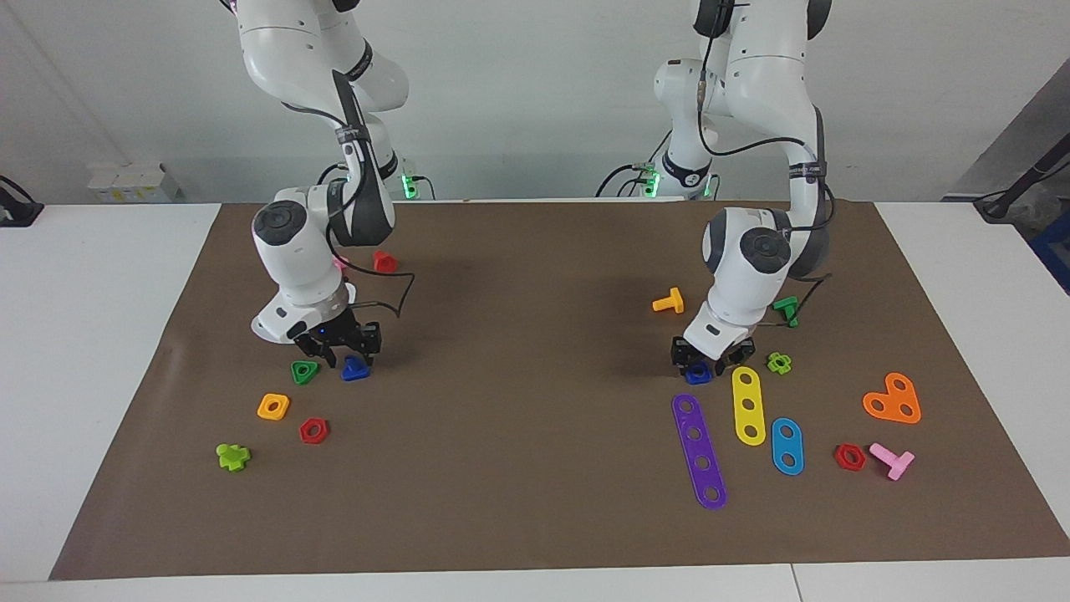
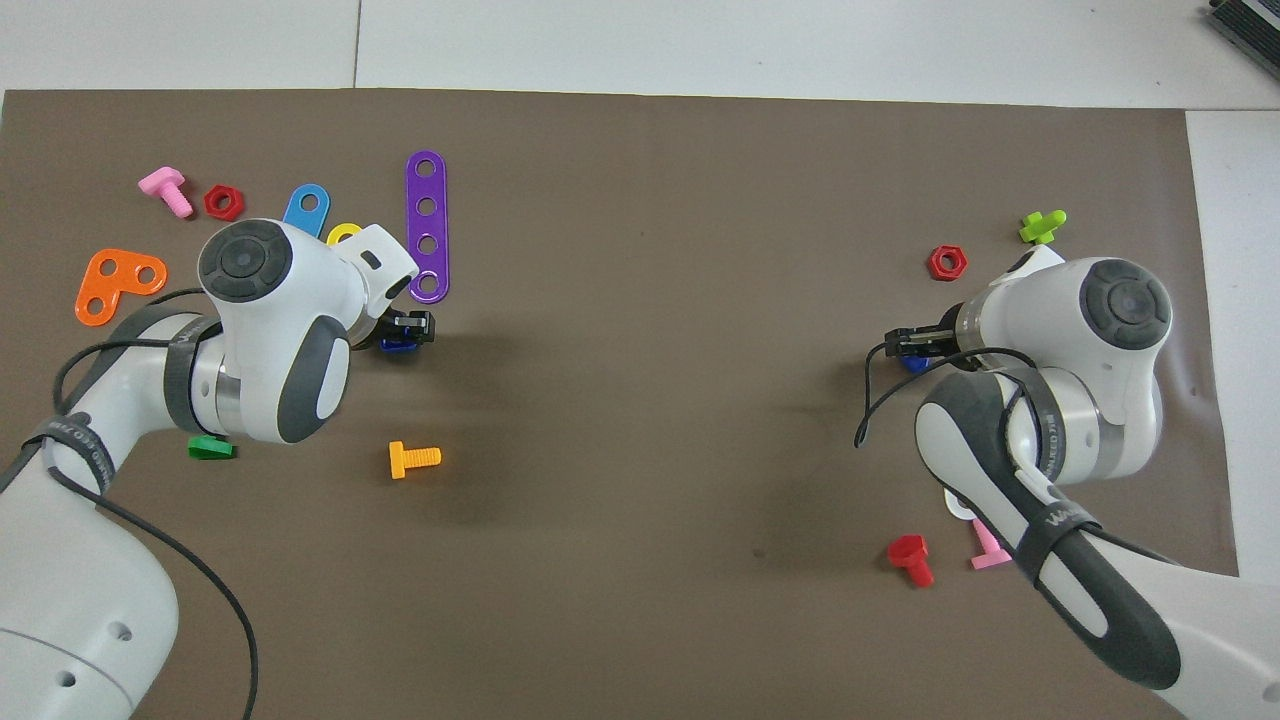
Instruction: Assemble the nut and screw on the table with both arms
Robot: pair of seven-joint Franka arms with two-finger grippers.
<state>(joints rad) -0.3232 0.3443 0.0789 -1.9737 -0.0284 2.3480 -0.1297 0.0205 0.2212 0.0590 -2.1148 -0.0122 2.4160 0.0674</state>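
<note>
Viewing: you are looking at two white arms working over a brown mat (image 1: pixel 535 502) that is covering most of the white table (image 1: pixel 109 351).
Left arm: it is coming down from the top of the facing view and bending low in the middle band of the frame.
Left gripper (image 1: pixel 700 358): it is hanging directly over the nut, down at mat level; you cannot tell whether it is spread or clamping.
Nut (image 1: pixel 698 376): dark blue and square, it is lying on the mat under the left gripper and peeking out just below it in the frame, just above the top end of the purple strip (image 1: pixel 700 451) and beside the yellow strip (image 1: pixel 747 405).
Right arm: it is reaching down from the top of the facing view, wrist low in the middle band.
Right gripper (image 1: pixel 347 351): it is sitting low over the screw; you cannot tell whether it is wide, narrow or holding.
Screw (image 1: pixel 355 370): dark blue with a triangular head, it is resting on the mat beneath the right gripper, beside the green triangular nut (image 1: pixel 304 371).
Neighbours: the orange-yellow square nut (image 1: pixel 273 406) and the red hex nut (image 1: pixel 313 431) are lying lower in the frame than the screw.
Overhead check: the nut (image 2: pixel 398 347) and the screw (image 2: pixel 913 364) are each showing only as a blue edge under a black gripper.
</note>
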